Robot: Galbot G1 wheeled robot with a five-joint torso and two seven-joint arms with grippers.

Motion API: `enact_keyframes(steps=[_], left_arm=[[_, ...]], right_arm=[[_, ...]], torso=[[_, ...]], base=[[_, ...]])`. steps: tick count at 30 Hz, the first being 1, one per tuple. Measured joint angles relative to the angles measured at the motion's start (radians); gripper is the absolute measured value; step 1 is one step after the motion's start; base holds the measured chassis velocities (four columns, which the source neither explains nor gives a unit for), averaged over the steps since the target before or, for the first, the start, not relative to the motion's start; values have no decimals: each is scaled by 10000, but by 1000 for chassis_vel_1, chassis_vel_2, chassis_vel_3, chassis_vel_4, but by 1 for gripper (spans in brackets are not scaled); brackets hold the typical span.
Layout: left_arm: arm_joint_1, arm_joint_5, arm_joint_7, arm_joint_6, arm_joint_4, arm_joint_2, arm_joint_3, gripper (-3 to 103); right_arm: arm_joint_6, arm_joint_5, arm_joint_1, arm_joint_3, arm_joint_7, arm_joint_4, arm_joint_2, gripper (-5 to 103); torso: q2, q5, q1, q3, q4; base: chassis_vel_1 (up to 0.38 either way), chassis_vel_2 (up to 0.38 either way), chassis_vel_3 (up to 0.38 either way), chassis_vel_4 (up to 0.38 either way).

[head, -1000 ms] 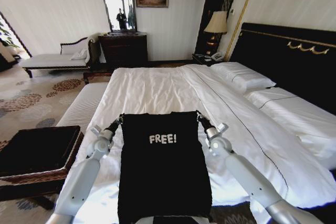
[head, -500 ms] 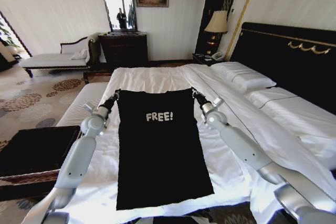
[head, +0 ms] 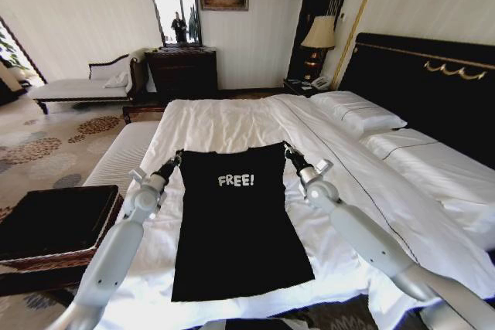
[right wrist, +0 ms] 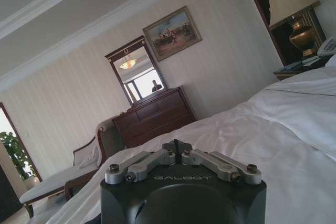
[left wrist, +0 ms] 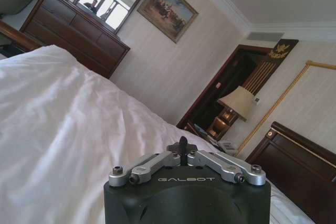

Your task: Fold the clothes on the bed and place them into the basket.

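Black T-shirt (head: 238, 222) partly on bed (head: 224, 125), top lifted, unfolded; left gripper (head: 173, 163) and right gripper (head: 291, 153) pinch its 2 top corners; basket (head: 58, 226) unfilled.

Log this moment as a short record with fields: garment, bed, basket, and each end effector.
garment: black T-shirt with white FREE! lettering, lower part on the bed, top lifted, lower hem near the foot edge
bed: white duvet, white pillows at the black headboard
basket: brown wicker basket, dark lining, on a dark bench at the robot's left of the bed
left end effector: shut on the shirt's top left corner
right end effector: shut on the shirt's top right corner
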Motion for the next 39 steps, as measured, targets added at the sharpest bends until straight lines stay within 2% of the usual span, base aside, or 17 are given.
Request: enact_keyframes(steps=[2,4,8,9,11,17,20,24,29,39], left_arm=[[631,100,-167,5,-649,10,-213,0],[966,222,-258,29,-956,19,-312,0],[2577,670,-540,256,-2171,40,-907,0],[2577,670,-540,256,-2171,40,-907,0],[3911,993,-695,523,-2910,-39,-1595,0],[5878,1681,-875,947,-3572,-372,-2722,0],[6415,1785,-960,1063,-3722,-472,-2895,0],[7159,2042,-1122,1146,-3990,-708,-2897,0],[8103,2735,-1471,1597,-4351,-984,-2610,0],[9121,3924,-1720,2063,-4684,-542,-2114,0]], right_arm=[[-21,-99,-740,318,168,534,-291,0],[-42,-121,-1069,499,235,773,-418,0],[-219,-131,-2559,1393,590,1792,-822,0],[-219,-131,-2559,1393,590,1792,-822,0],[-321,-333,-3877,2014,726,2378,-934,0],[-338,-1134,-6243,2858,853,3183,-718,0],[-339,-1417,-6794,3012,863,3285,-562,0],[-296,-1820,-7538,3121,875,3341,-333,0],[-184,-2112,-8566,3430,877,3450,-103,0],[-213,-2505,-9524,3696,1126,3633,-147,0]], torso=[[0,8,1,0,-6],[0,3,0,1,-4],[0,0,1,0,2],[0,0,1,0,2],[1,4,0,0,1],[2,1,0,1,-1],[2,2,2,1,-1],[1,2,3,2,0],[2,2,2,2,-1],[0,1,4,3,-1]], base=[[0,0,0,0],[0,0,0,0],[0,0,0,0],[0,0,0,0],[0,0,0,0],[0,0,0,0],[0,0,0,0],[0,0,0,0],[0,0,0,0],[0,0,0,0]])
